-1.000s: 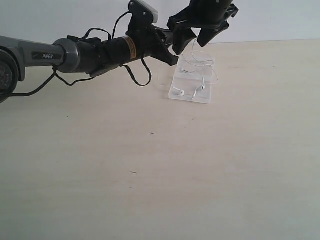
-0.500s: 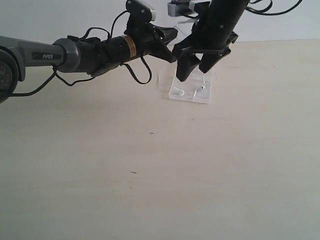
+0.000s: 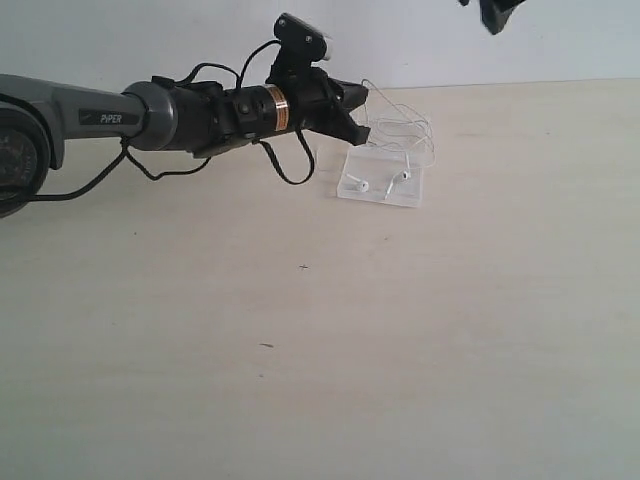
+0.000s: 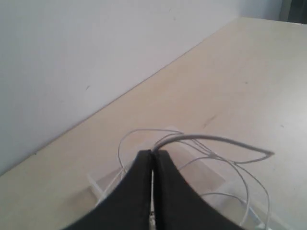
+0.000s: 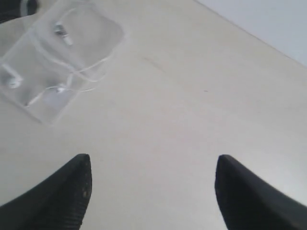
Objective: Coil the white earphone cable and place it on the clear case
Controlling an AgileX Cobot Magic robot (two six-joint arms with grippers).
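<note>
The clear case (image 3: 372, 190) lies flat on the table at the back, with both white earbuds resting on it. The white earphone cable (image 3: 404, 129) rises from the case in loose loops. My left gripper (image 3: 360, 106) hovers at the case's back left corner, shut on a strand of that cable. In the left wrist view the shut gripper (image 4: 153, 154) pinches the cable (image 4: 220, 141) above the case (image 4: 102, 181). My right gripper (image 5: 151, 173) is open and holds nothing, well above the table. It sees the case (image 5: 102, 33) and cable (image 5: 91, 68) off to one side. Only its tip (image 3: 495, 12) shows in the exterior view.
The left arm (image 3: 150, 115) stretches low across the back left of the table, with black robot cables (image 3: 290, 165) hanging under its wrist. A pale wall (image 3: 150, 40) stands right behind the table edge.
The right gripper, which was down over the case half a second ago, has lifted up and away to the top right. The left gripper shifted slightly right, still holding the cable.
</note>
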